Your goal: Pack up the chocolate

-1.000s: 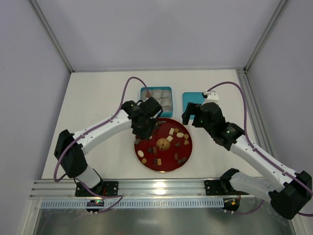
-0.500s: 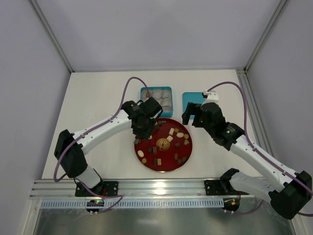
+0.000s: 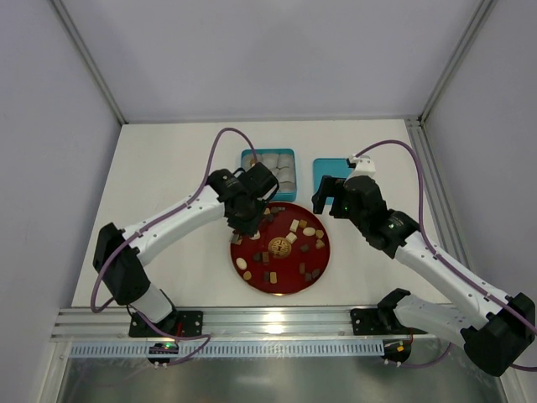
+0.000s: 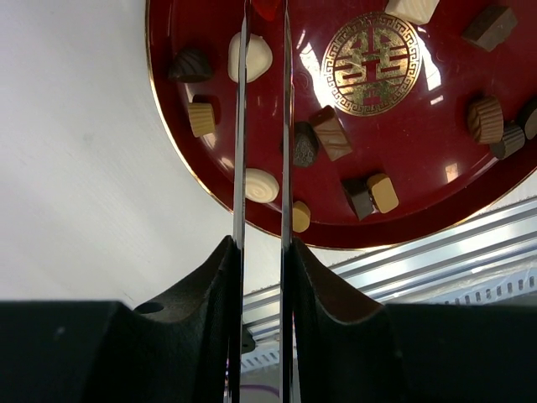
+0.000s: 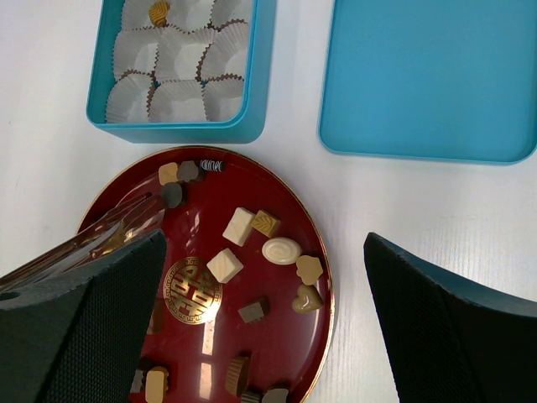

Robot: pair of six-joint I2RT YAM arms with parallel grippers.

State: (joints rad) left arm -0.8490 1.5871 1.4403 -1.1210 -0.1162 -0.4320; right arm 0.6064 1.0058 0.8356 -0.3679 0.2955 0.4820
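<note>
Several chocolate pieces, brown, tan and cream, lie on a round red plate with a gold emblem. They also show in the left wrist view and the right wrist view. My left gripper carries two long thin metal blades, nearly closed, above the plate's upper left part. In the left wrist view a red chocolate sits between the blades at the top edge; the blade tips are cut off. My right gripper is wide open and empty above the plate's right side.
A teal box of white paper cups stands behind the plate; one tan piece lies in a far cup. Its teal lid lies flat to the right. An aluminium rail runs along the near table edge.
My left gripper has risen slightly. The right arm has not moved.
</note>
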